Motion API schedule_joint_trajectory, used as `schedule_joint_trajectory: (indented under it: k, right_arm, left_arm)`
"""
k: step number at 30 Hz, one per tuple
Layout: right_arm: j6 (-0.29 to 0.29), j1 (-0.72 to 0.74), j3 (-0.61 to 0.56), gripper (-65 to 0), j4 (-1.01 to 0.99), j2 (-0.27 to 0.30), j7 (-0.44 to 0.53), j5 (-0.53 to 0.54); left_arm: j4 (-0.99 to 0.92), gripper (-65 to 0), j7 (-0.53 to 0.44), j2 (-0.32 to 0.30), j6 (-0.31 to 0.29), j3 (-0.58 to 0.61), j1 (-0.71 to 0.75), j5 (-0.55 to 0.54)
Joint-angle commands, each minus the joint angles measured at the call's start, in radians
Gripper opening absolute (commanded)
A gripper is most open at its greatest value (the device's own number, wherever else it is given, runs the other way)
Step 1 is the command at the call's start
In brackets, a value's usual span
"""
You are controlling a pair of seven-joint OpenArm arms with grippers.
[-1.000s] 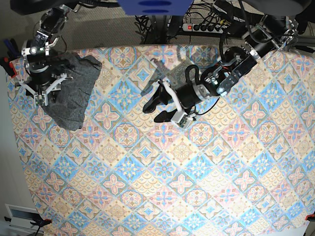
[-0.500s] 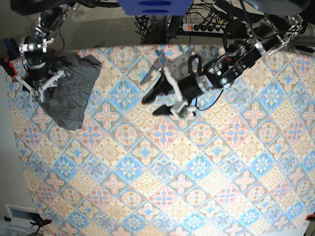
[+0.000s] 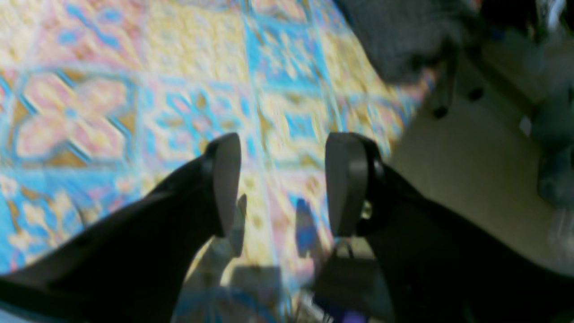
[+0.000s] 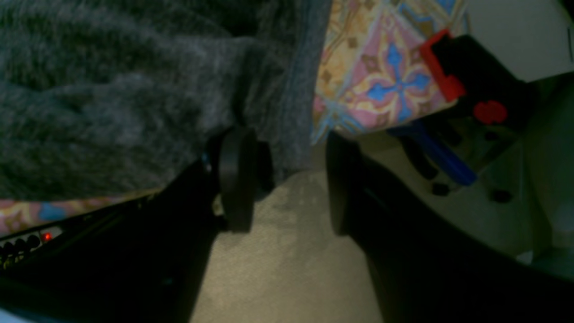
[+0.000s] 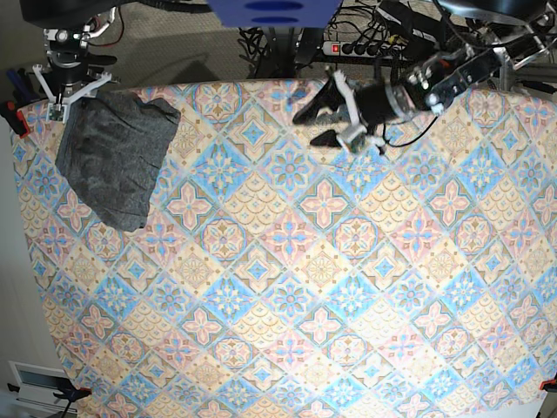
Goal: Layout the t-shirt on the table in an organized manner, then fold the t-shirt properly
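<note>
The dark-grey t-shirt [image 5: 113, 161] lies as a compact bundle at the table's [image 5: 287, 287] far left corner. My right gripper [image 5: 70, 97] hovers at the far edge just behind it, open and empty. The right wrist view shows this gripper [image 4: 287, 179] over the floor, with the t-shirt [image 4: 112, 89] hanging slightly past the table [image 4: 381, 80] edge by one finger. My left gripper [image 5: 315, 124] is open and empty above the far middle of the table. In the left wrist view this gripper [image 3: 284, 184] has only patterned table [image 3: 134, 89] between its fingers, with the t-shirt [image 3: 403, 40] far off.
A red and black clamp [image 4: 466, 76] grips the table corner beside the shirt, seen also as a clamp [image 5: 10, 113] at the left edge. A power strip [image 5: 365, 48] and cables lie on the floor behind the table. A blue mount [image 5: 270, 10] hangs over the far edge.
The right gripper has drawn back off the t-shirt to the far edge. The left arm has pulled back from the table's middle toward the far edge. The shirt has stayed put.
</note>
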Motion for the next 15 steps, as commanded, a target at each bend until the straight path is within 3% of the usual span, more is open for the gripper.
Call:
schedule_joint_trajectory:
  k: [1,8,15]
  right_arm:
    - [-0.001,-0.025,0.021,-40.8,0.019,0.008,0.015,0.008]
    - [-0.001,-0.048,0.171,-40.8,0.019,0.008,0.010,0.008]
    - [-0.001,-0.079,0.277,-40.8,0.018,0.007,0.010,0.008]
  left_arm:
    - [0.025,-35.1,-0.023,-0.008,-0.004,-0.006,0.013,0.019]
    - [0.029,-35.1,-0.028,-0.049,-0.004,-0.006,0.143,0.173]
    - [0.029,-35.1,-0.028,-0.052,-0.008,0.000,0.243,0.240]
